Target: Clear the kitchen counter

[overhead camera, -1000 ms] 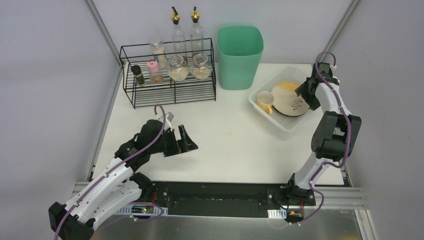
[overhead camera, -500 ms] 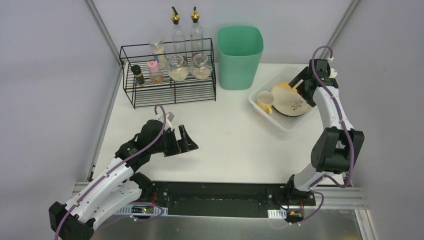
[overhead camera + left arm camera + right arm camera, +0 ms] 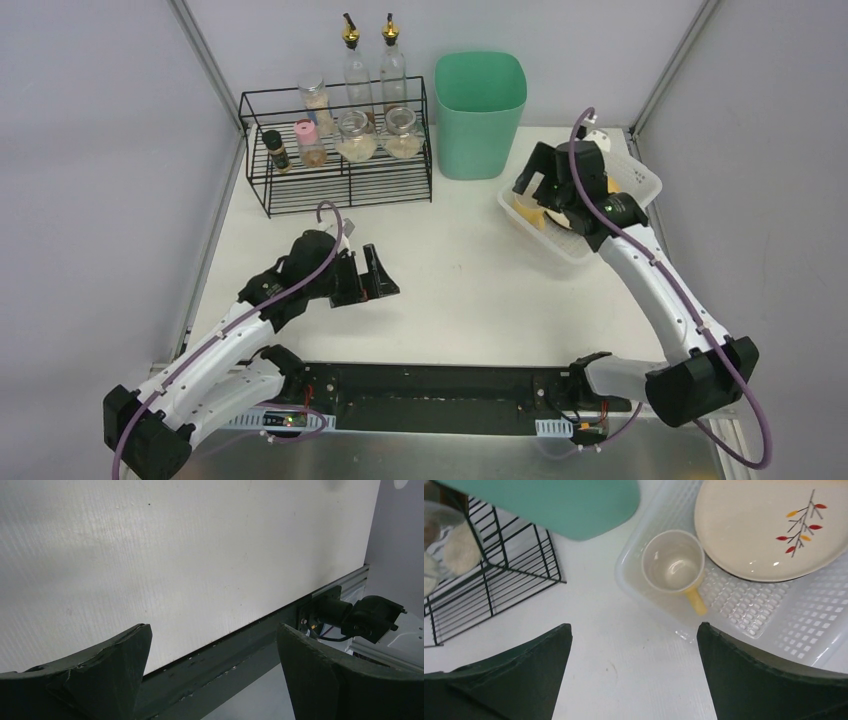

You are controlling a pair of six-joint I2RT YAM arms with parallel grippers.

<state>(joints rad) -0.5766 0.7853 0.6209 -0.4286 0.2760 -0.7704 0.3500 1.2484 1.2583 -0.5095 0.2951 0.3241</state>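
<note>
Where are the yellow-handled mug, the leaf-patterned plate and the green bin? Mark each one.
yellow-handled mug (image 3: 672, 567): right wrist view, inside of its bowl.
leaf-patterned plate (image 3: 759, 535): right wrist view, bare middle of its face.
green bin (image 3: 478, 140): top external view, its front wall.

The surface (image 3: 470, 290) was white. The plate (image 3: 769, 525) was cream with a red-and-orange leaf sprig; the cup (image 3: 674, 567) cream, yellow-handled.

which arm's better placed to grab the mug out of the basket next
Right, probably. The right gripper hovers open well above the yellow-handled mug and plate in the white basket. The left gripper, also open, sits over the counter near its front edge, well away from the basket.
</note>
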